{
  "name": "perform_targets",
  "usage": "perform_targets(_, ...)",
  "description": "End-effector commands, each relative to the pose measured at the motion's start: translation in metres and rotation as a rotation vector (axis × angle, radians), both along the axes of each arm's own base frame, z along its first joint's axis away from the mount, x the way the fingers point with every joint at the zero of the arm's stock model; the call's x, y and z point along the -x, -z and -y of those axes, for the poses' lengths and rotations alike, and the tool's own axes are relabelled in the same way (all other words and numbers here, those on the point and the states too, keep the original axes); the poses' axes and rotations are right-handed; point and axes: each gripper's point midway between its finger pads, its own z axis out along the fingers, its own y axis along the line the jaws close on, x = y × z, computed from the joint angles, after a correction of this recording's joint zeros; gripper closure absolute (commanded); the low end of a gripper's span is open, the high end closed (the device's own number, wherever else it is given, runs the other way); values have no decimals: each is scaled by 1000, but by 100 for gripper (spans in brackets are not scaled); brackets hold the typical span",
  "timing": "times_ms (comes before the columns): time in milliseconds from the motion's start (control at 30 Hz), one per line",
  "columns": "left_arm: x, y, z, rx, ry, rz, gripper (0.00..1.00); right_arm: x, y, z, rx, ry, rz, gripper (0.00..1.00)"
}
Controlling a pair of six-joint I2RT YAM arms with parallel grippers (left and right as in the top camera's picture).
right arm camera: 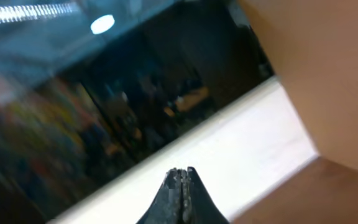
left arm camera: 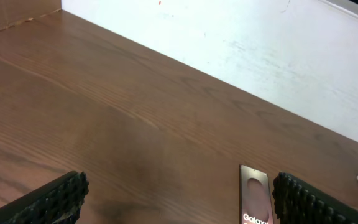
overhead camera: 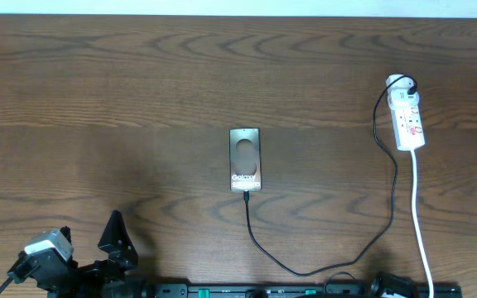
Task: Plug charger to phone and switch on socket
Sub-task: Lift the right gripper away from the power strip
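Left pincer [left arm camera: 182, 190] first, since its ribbed pads [left arm camera: 55, 200] sit right at the lens. They're spread wide, with nothing between them but bare table [overhead camera: 98, 99]. Right pincer [right arm camera: 182, 186] is squeezed fully shut on nothing and aimed off at the wall. Further out, the phone [overhead camera: 245, 159] lies flat mid-table. The charger [overhead camera: 248, 215] looks seated in its near edge, then loops right and up to the white plug [overhead camera: 398, 83] atop the socket [overhead camera: 410, 120]. So I'd say plugging in is done and the switch is what's left — can't tell if it's on. Next move: right arm stays back from the table and opens its pincer.
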Motion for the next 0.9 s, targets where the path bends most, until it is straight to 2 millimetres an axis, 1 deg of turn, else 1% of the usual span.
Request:
perform_targets(0,5,-5,-2,-8,-12,27,3,8,10,-6,127,3,-70,99)
perform_targets(100,12,-8,-2,-9,-12,67,3,22,8,-15,135,-29,-44,99)
perform_targets(200,24,-9,-2,-9,-13,111,3,41,6,-26,143,-67,-11,99)
perform_targets(267,30,-3,-1,-9,-12,82,3,52,6,-30,147,-79,5,99)
perform_targets(300,31,4,-1,-8,-12,51,3,62,6,-32,151,-81,20,99)
perform_targets(400,36,19,-1,-7,-10,-14,3,84,8,-36,161,-73,47,99)
perform_targets(667,35,20,-1,-7,-9,-16,3,151,23,-50,199,-50,120,99)
perform_targets(733,35,20,-1,-7,-9,-16,3,165,24,-54,206,-46,149,99)
perform_targets(767,35,20,-1,-7,-9,-16,3,170,23,-55,211,-44,167,99)
perform_targets(800,35,20,-1,-7,-9,-16,3,178,18,-55,217,-28,202,99)
perform_targets(867,35,20,-1,-7,-9,-16,3,187,7,-53,223,2,255,99)
